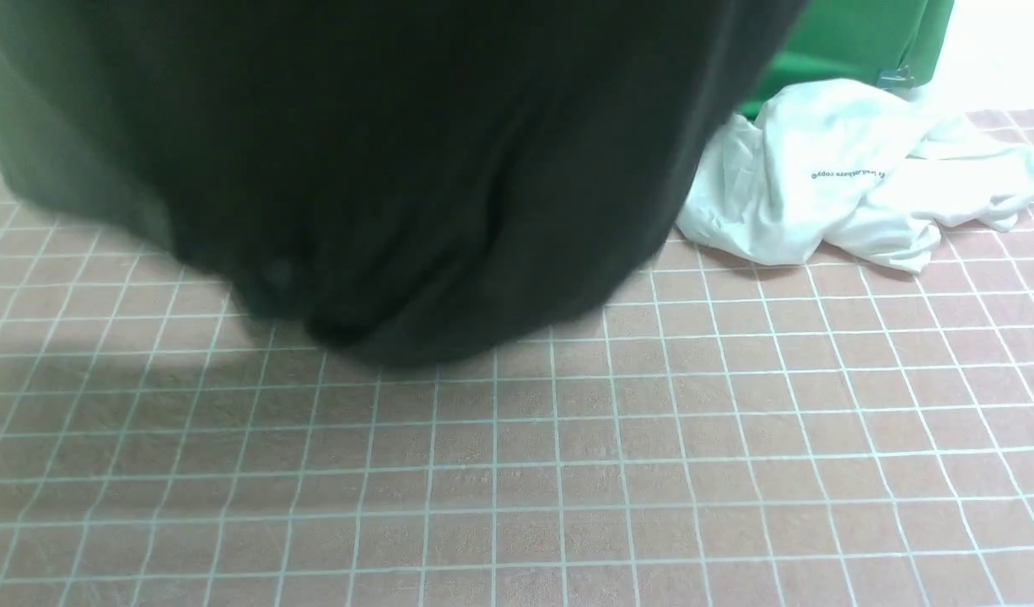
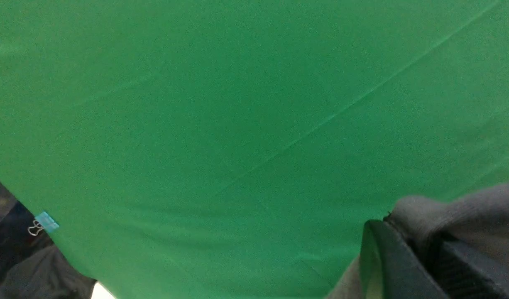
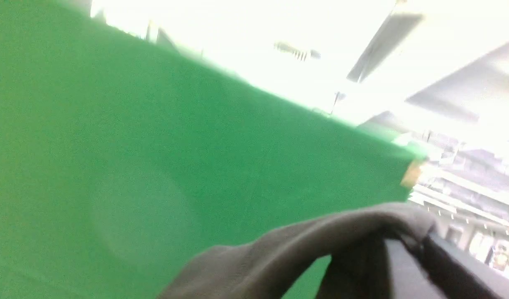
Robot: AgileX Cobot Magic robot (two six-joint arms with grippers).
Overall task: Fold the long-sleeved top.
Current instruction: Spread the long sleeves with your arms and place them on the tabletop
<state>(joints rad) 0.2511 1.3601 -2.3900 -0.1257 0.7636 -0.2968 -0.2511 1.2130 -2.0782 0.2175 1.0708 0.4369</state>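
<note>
So we're looking at the spread-out step here, before any actual fold is happening. The long-sleeved top (image 1: 382, 185) is hanging in the air like a curtain, filling the front view from about 9 o'clock across 12 to 1 o'clock. Its bunched lower edge is sagging toward the centre of the checked table (image 1: 568, 472). It's too blurry for us to say whether it's brushing the surface or hanging just above it. The left gripper (image 2: 420, 245) is pinching a ridge of the dark knit, jaws pressed together on it, and the right gripper (image 3: 408, 249) is doing the same with a loop of fabric draped over its fingers. Both wrist cameras are mostly seeing the green backdrop (image 2: 238, 124), so we're guessing both arms are raised high. The white tee (image 1: 854, 177) is lying crumpled at 2 o'clock, just beside the hanging cloth. Next we're thinking the top needs lowering flat and smooth onto the open table toward 6 o'clock, keeping clear of that tee.
</note>
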